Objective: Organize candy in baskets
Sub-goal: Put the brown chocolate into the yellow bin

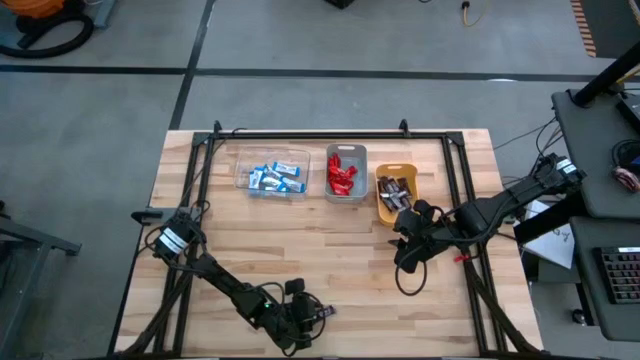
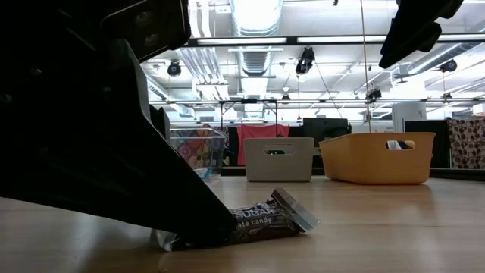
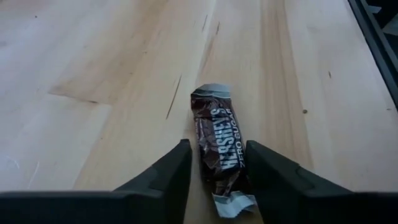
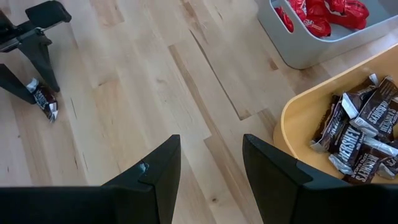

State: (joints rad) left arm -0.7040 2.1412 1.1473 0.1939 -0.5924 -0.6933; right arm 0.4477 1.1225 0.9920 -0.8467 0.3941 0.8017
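A dark brown candy bar (image 3: 219, 140) lies flat on the wood near the table's front edge. My left gripper (image 3: 217, 149) comes down over it at a slant, open, one finger along each long side of the bar. The same bar (image 2: 261, 220) shows in the low view under that gripper (image 1: 318, 312). My right gripper (image 4: 211, 174) hangs open and holds nothing, above the table beside the orange basket (image 1: 396, 167). That basket holds brown bars. The grey basket (image 1: 346, 149) holds red candy, and the clear basket (image 1: 240, 170) holds blue-and-white bars. My left gripper straddles the bar's near half, its fingers lying along the bar and slanting down from the table's left. One finger (image 3: 264, 171) lies against the wrapper's long side (image 3: 241, 163). A thin strip of wood shows between the other finger (image 3: 177, 171) and the bar. The bar rests flat on the table.
The three baskets stand in a row at the table's far side. A black frame (image 1: 330, 134) runs along the far edge and down both sides. Bare wood lies between the baskets and the left gripper. A cable loop (image 1: 410, 282) hangs under the right arm.
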